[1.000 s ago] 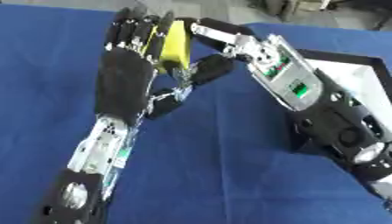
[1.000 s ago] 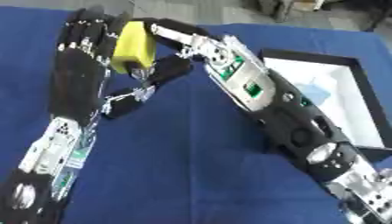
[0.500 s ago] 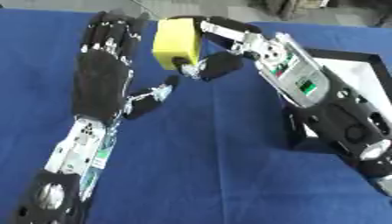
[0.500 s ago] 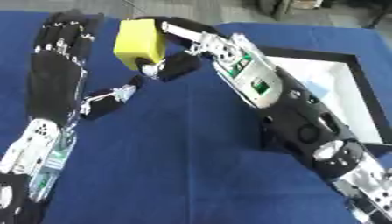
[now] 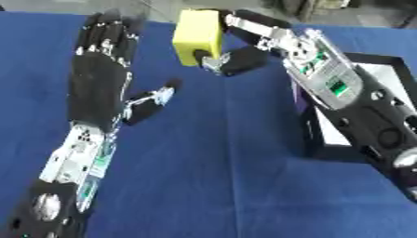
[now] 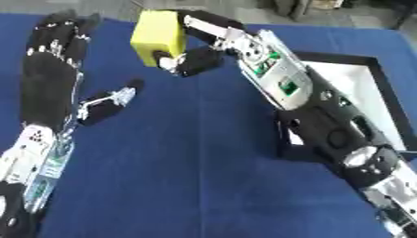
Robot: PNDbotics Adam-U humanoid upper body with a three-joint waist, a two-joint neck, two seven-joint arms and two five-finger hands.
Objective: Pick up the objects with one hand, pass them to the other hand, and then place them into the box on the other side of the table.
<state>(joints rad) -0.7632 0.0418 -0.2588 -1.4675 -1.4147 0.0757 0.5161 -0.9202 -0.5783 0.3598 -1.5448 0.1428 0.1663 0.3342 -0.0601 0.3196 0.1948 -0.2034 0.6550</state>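
While the right hand (image 5: 236,44) pinches the yellow block (image 5: 198,36) between its fingers above and its thumb below, the block is held in the air over the far part of the blue desk (image 5: 220,167). The left hand (image 5: 102,88) is open, with straight fingers pointing away from the robot and the thumb spread out toward the right; it is empty and stands apart from the block, to the left of it. The black box (image 6: 371,100) with a white inside lies on the right side of the desk, partly hidden behind the right arm.
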